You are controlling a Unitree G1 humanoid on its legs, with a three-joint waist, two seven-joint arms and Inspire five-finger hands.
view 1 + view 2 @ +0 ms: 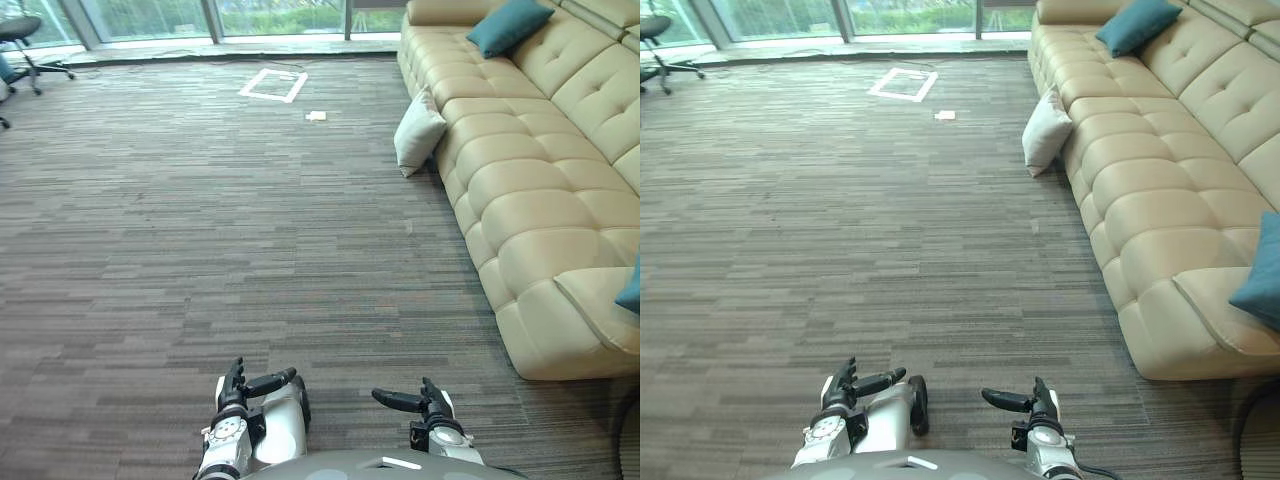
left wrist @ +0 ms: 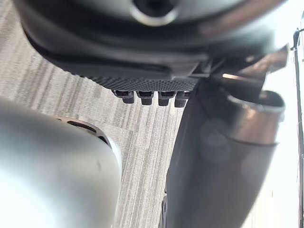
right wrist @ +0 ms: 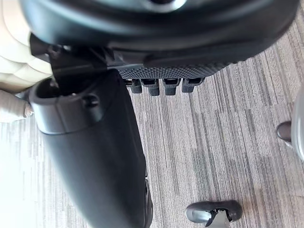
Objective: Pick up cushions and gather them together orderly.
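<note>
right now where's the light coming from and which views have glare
Left eye view: daylight enters through the windows at the far end and lights the carpet, sofa and white cushion evenly, no glare. Left wrist view: the background past the left hand is washed out to white on one side. Right wrist view: the carpet beside the right hand bleaches white near the sofa.

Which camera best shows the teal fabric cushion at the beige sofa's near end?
The right eye view: much of the teal fabric cushion shows on the beige leather sofa. The left eye view catches just a sliver of it.
</note>
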